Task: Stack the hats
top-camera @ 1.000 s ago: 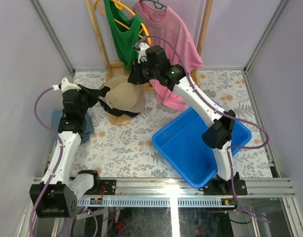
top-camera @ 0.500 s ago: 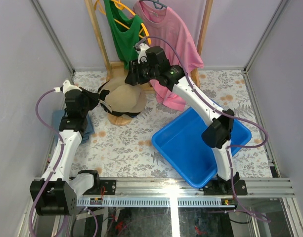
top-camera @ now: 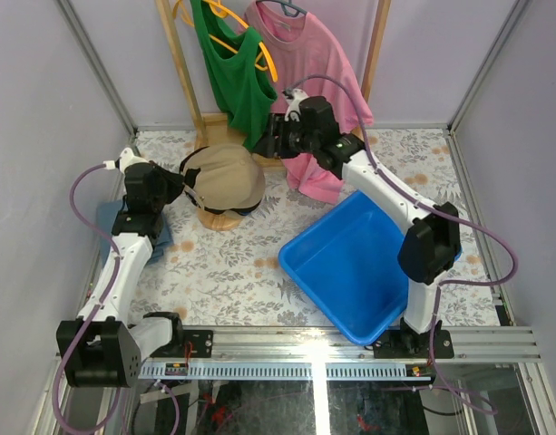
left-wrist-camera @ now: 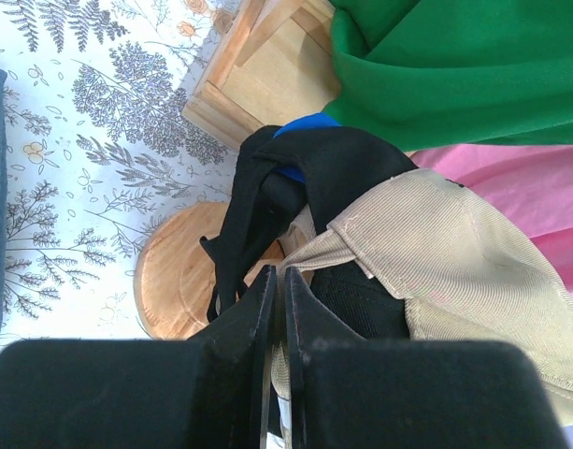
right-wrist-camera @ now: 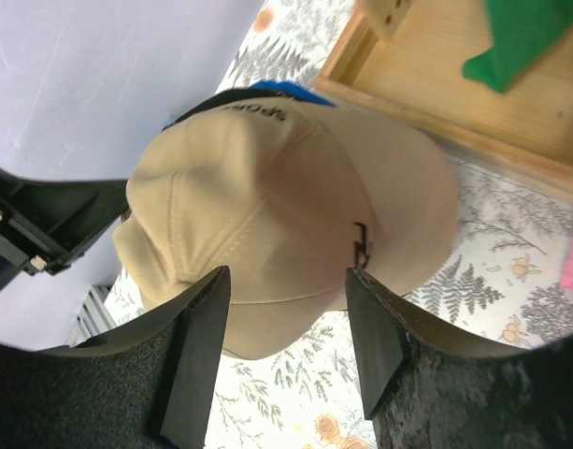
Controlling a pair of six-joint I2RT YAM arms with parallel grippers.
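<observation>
Our right pincer [right-wrist-camera: 284, 281] now stands released, its two fingers spread with the tan hat [right-wrist-camera: 267, 187] below them and untouched. A second ago it hung narrower over the far edge of that hat. It has since drawn back to our right, in front of the pink shirt [top-camera: 318, 82].

Our left pincer [left-wrist-camera: 277, 276] is clenched as before. Its tips press against the back edge of the hats, though we cannot tell whether cloth is pinched between them.

The tan hat lies on top of a black hat [left-wrist-camera: 333, 168], with a sliver of a blue hat [left-wrist-camera: 305, 123] showing behind. All three rest on a round wooden stand [left-wrist-camera: 174, 271].

The wooden rack base [left-wrist-camera: 258, 75] sits just behind the stand, under the green shirt [top-camera: 228, 63]. Bare patterned table [top-camera: 214, 281] shows on the near side. A blue tub [top-camera: 350, 272] lies well apart at near right, and a grey cloth [top-camera: 103, 216] lies by the left wall.

The tan hat's long axis runs left to right. Its back faces our left pincer and its brim points right.
</observation>
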